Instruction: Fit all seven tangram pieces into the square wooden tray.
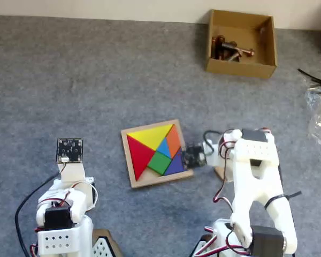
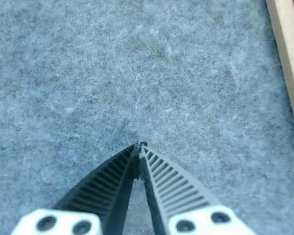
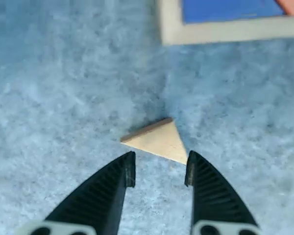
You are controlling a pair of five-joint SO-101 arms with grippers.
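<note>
A: In the right wrist view we note a pale wooden triangle on the felt, just outside the tray. The right gripper is spread, tips at its edge.

B: From above, the right arm hides most of it from us. The left gripper is pressed together over felt.

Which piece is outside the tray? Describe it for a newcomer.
Find the square wooden tray on the grey felt. Just off its edge, before the open right gripper, lies a small triangle of bare wood, unlike the coloured pieces inside.
</note>
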